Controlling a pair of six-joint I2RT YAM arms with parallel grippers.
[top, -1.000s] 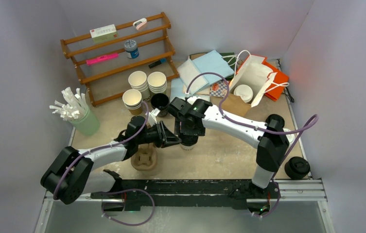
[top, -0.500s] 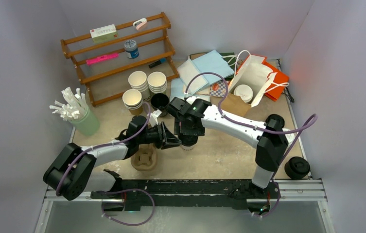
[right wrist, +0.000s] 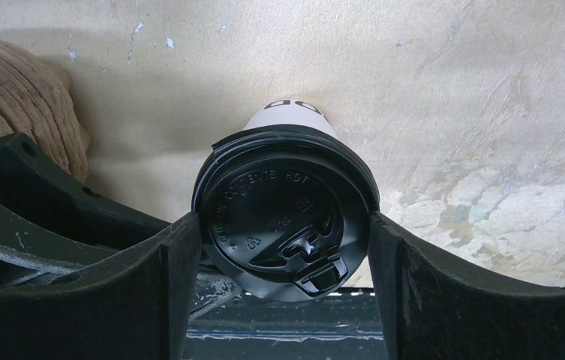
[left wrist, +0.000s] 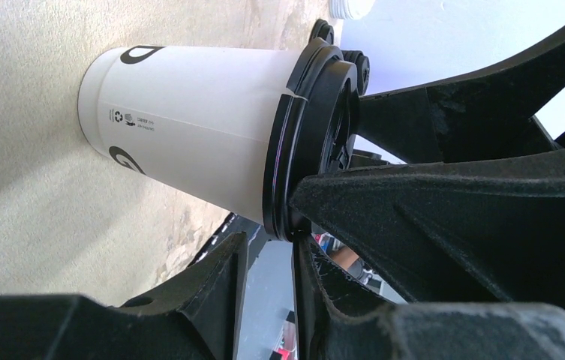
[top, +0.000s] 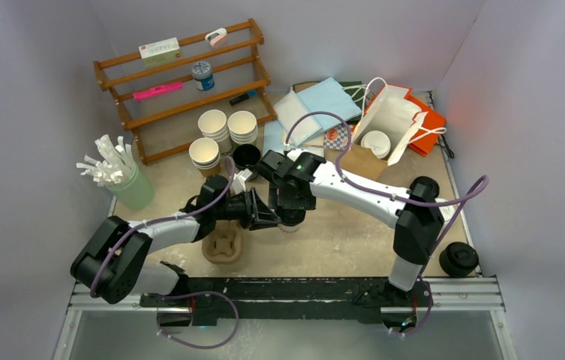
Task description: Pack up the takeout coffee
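Right pincer (right wrist: 283,225) clamped on the black lid (right wrist: 264,195) — white cup (left wrist: 189,127) upright.

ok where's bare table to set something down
Most bare table lies between the pulp tray, the front rail and the right arm. A smaller patch sits between the green cup and the cup stacks. Crowded: the centre, where the left gripper and right gripper meet at the lidded cup, and the back edge.
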